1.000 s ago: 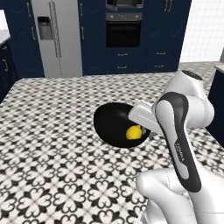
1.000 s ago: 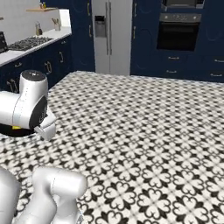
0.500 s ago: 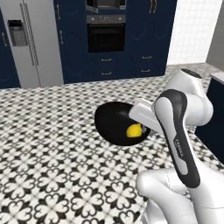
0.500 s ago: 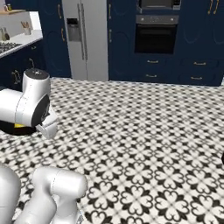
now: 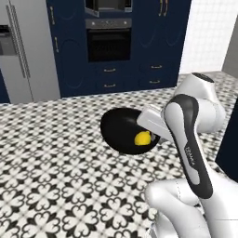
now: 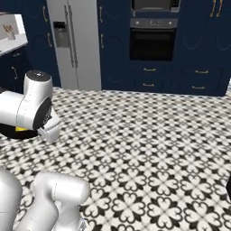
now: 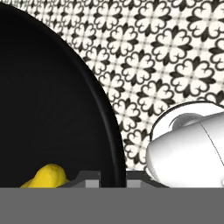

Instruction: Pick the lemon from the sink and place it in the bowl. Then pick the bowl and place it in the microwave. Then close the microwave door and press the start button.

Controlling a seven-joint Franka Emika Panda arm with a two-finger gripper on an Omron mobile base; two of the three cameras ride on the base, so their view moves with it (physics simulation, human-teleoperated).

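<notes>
I am carrying the bowl [image 5: 122,130] above the patterned floor [image 5: 56,176], clear of any counter, and I judge this to be the transit step toward the microwave [image 5: 108,5], whose lower edge appears at the top of the left base view above the black oven [image 5: 109,42]. The lemon [image 5: 142,138] lies inside the bowl, against the wall nearest my wrist; I judge it has settled there because that is the low side of the bowl as held. From the hand camera the bowl rim [image 7: 114,131] curves past just in front of my gripper [image 7: 107,176], and the lemon [image 7: 47,176] shows beside it at the bottom of the dark interior. My fingertips are hidden at that edge, so I cannot confirm how far apart they stand; the bowl hanging in mid-air at my hand suggests a pinch on its rim, but that is inference only. The bowl looks close to level, its opening facing upward, which keeps the fruit from rolling out. The lemon's long axis appears to run roughly along the bowl wall, with a blunt tip toward my arm, though its outline is too small to fix this firmly. The refrigerator [image 6: 74,43] stands left of the oven column.
</notes>
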